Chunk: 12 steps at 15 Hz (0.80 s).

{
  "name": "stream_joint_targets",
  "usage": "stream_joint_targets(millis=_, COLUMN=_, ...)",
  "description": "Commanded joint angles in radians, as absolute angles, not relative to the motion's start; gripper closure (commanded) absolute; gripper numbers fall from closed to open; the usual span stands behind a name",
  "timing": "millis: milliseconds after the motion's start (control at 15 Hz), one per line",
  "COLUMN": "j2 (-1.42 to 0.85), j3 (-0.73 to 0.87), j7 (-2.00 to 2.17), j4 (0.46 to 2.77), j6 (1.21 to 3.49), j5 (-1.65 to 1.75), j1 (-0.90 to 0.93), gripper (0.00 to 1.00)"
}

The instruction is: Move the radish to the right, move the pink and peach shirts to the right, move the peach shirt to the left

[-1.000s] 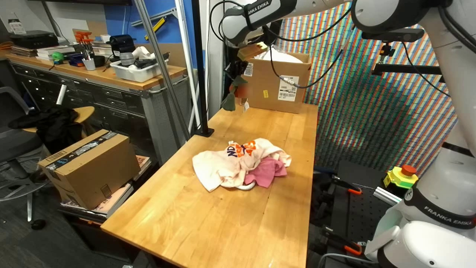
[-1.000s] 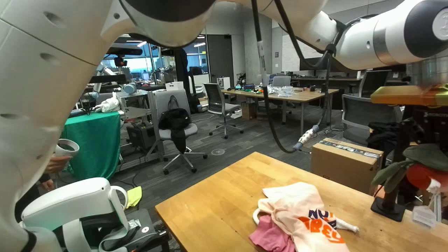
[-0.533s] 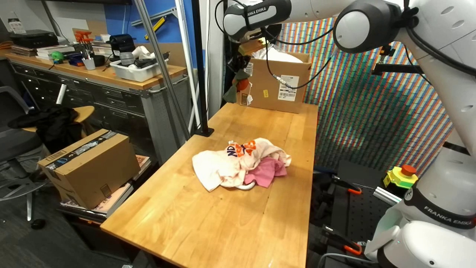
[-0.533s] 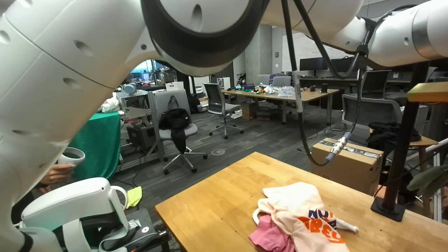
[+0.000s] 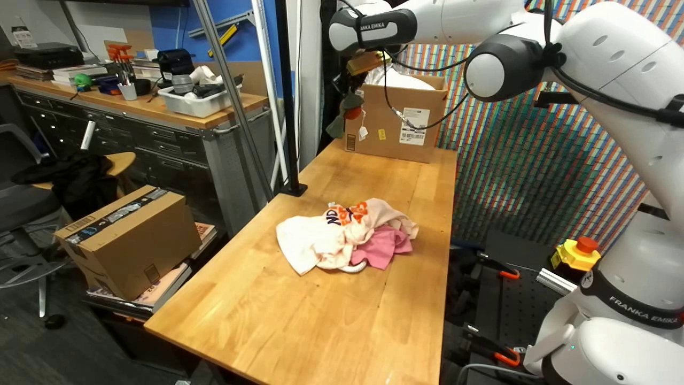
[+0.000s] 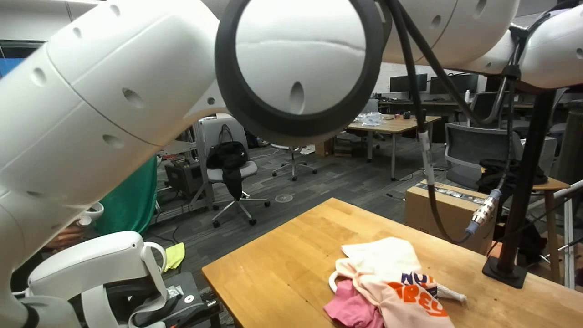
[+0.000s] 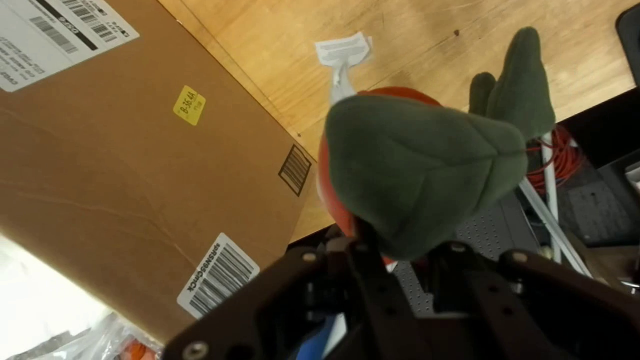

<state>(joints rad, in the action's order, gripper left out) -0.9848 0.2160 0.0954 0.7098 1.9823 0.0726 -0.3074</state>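
Observation:
In an exterior view the radish [image 5: 352, 113], red-bodied with drooping green leaves, hangs in the air at my gripper, above the far end of the table. Close up in the wrist view, a leaf of the radish [image 7: 425, 165] covers most of its red body and reaches down between the fingertips of my gripper [image 7: 406, 252]. A narrow gap shows between the fingers lower down; the contact itself is partly hidden. The peach shirt [image 5: 315, 240] lies rumpled mid-table, overlapping the pink shirt [image 5: 382, 246] beside it. Both shirts show in both exterior views.
A large cardboard box [image 5: 393, 117] stands on the table's far end, close beside the radish. The black post [image 5: 294, 190] rises from the table's edge. A white cord loop [image 5: 354, 267] sticks out under the shirts.
The arm has carried the radish farther back toward the cardboard box, and in an exterior view gripper and radish have passed out of frame on the right. The shirts have not moved.

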Motion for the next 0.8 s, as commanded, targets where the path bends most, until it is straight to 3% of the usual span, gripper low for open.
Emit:
stream_joint_targets(millis=0, j2=-1.066, j3=0.224, j7=0.109, j4=0.566, j6=1.938, j5=0.1, j1=-0.321, gripper=0.45)
stream_joint_targets(millis=400, j2=-1.019, j3=0.189, j7=0.038, j4=0.629, j6=1.836, j5=0.063, j1=-0.3, gripper=0.01)
stream_joint_targets(millis=733, j2=-0.957, j3=0.081, j7=-0.096, j4=0.704, j6=1.658, j5=-0.003, j1=-0.281, gripper=0.0)
